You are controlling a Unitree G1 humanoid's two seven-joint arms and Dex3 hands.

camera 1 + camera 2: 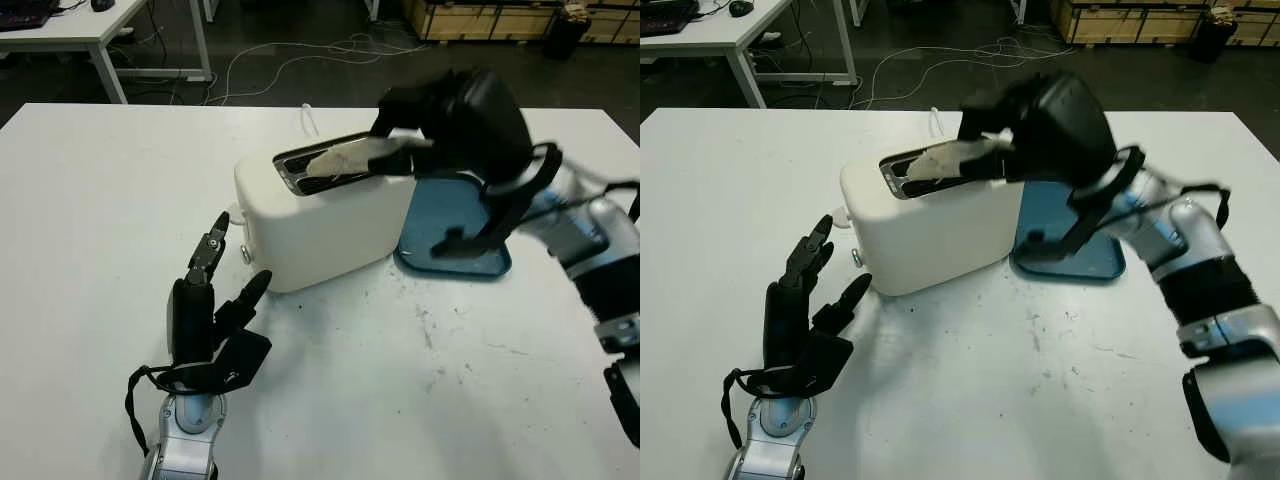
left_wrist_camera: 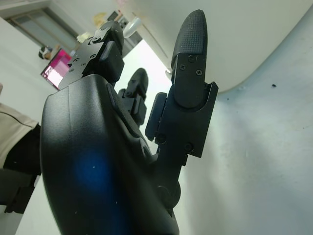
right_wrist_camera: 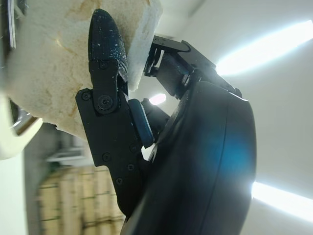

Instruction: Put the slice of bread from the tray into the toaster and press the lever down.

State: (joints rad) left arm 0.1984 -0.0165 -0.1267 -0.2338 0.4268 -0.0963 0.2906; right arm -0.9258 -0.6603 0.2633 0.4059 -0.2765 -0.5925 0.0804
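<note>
Left eye view, toaster: the white toaster (image 1: 325,215) stands at the centre of the white desk (image 1: 90,230), its top slot facing up.
Left eye view, bread: the slice of bread (image 1: 345,158) is held tilted over the slot at upper centre, in the air above the opening.
Left eye view, right hand: the right hand (image 1: 400,135) is clamped on the slice above the toaster.
Left eye view, tray: the blue tray (image 1: 450,235) sits just right of the toaster, partly behind the right arm.
Left eye view, left hand: the left hand (image 1: 215,290) is at lower left, open, holding nothing, near the toaster's left end.
Right eye view: same layout; the lever knob (image 1: 856,258) shows on the toaster's left end.
Left wrist view: the fingers (image 2: 190,63) point at the toaster wall.
Right wrist view: a finger (image 3: 105,54) presses on the pale bread.
</note>
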